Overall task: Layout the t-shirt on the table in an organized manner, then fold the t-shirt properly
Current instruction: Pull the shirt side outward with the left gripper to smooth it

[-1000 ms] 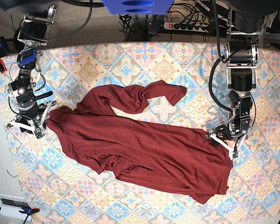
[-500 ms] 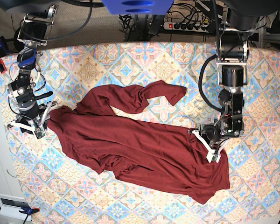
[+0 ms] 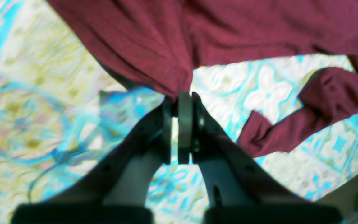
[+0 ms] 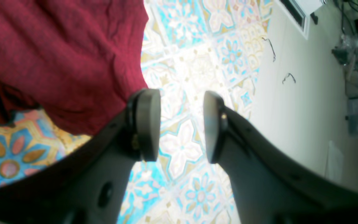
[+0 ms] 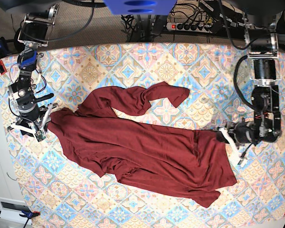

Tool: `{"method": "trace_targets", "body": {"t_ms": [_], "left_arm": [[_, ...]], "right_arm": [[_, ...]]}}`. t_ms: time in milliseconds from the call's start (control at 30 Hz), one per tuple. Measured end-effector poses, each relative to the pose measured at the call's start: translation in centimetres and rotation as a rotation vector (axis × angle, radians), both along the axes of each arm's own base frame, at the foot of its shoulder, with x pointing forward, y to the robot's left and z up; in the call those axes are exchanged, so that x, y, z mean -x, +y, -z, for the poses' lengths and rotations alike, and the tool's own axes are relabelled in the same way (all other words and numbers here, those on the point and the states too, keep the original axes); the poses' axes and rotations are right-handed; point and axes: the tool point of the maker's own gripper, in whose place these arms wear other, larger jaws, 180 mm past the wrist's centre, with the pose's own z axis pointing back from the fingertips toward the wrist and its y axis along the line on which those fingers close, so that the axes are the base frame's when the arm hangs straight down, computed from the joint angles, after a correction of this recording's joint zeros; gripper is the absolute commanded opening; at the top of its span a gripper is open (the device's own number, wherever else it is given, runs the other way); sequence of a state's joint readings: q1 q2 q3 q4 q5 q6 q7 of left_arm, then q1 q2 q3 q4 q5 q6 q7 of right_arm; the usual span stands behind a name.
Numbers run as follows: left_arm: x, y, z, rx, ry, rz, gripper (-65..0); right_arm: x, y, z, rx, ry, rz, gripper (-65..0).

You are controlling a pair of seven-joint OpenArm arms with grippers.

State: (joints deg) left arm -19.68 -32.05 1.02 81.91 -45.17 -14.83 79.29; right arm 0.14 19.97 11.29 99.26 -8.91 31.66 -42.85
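Since a second ago, the left gripper (image 5: 226, 136) has swung outward toward the bench edge, its jaws now clenched on the shirt's (image 5: 147, 154) edge, pulling that side taut. Going left to right in the base view: the right gripper (image 5: 43, 124) hovers with jaws released, the shirt's shoulder just beside one pad; the maroon shirt sprawls diagonally across the patterned bench (image 5: 128, 66); a sleeve lies behind it.
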Motion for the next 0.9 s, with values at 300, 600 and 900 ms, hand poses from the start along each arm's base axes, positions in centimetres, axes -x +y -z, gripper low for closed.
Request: {"method": "trace_targets", "body": {"t_ms": [300, 600, 900], "left_arm": [[-1.5, 8.4, -6.7, 0.06, -0.182, -0.229, -65.0], [-5.4, 10.3, 0.3, 0.088, -0.082, -0.503, -61.8], [-6.4, 7.0, 4.9, -0.094, -0.067, -0.481, -40.6]], "right_arm": [[-0.1, 0.5, 0.2, 0.002, 0.007, -0.014, -42.9], [-0.2, 1.8, 0.8, -0.011, 0.015, -0.034, -42.9], [-0.1, 2.0, 0.9, -0.018, 0.017, -0.034, -42.9]]}}
